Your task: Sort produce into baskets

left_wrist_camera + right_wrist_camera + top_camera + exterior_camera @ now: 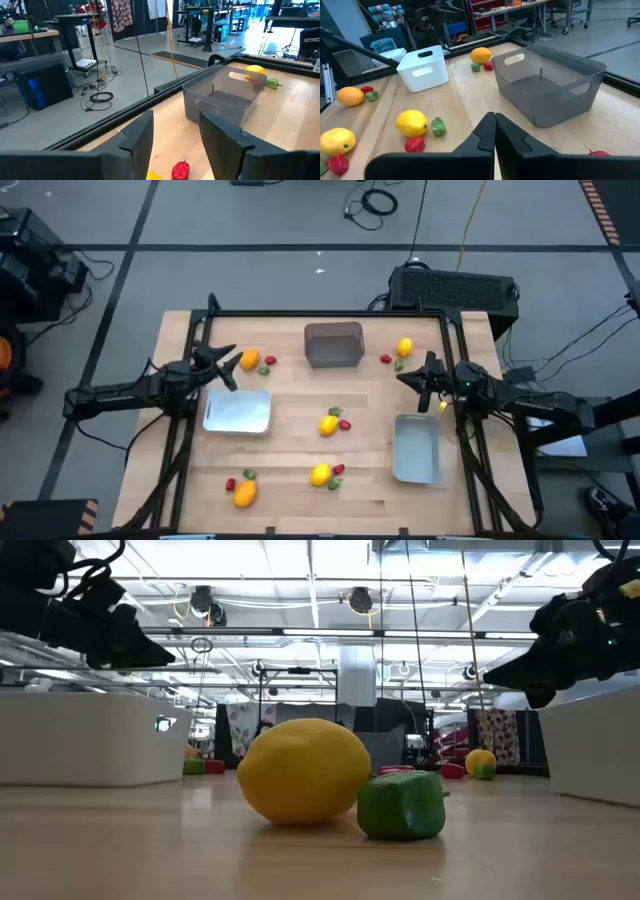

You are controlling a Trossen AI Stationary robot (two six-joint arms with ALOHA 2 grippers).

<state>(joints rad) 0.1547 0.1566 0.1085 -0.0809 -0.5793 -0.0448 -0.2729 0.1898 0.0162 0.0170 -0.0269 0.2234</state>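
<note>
Three baskets stand on the table: a dark grey one [332, 343] at the far middle, a white one [238, 411] on the left and a white one [416, 447] on the right. Produce lies in small groups on the wood: an orange fruit [249, 360] with a red piece [269, 361], a far yellow fruit [404, 347], a yellow fruit [328, 424] in the middle, a near yellow fruit [320, 474] and a near orange fruit [244, 494]. My left gripper [224, 369] is open and empty beside the far orange fruit; a red piece [180, 170] lies below its fingers [177, 142]. My right gripper [411, 377] is shut and empty, near the far yellow fruit [255, 71].
A black frame rail [330, 314] runs along the table's far edge and sides. A black box [455, 287] stands behind the far right corner. Bare wood lies between the two white baskets around the middle fruit group. In the low view the near yellow fruit [305, 770] and a green piece [402, 805] sit close in front.
</note>
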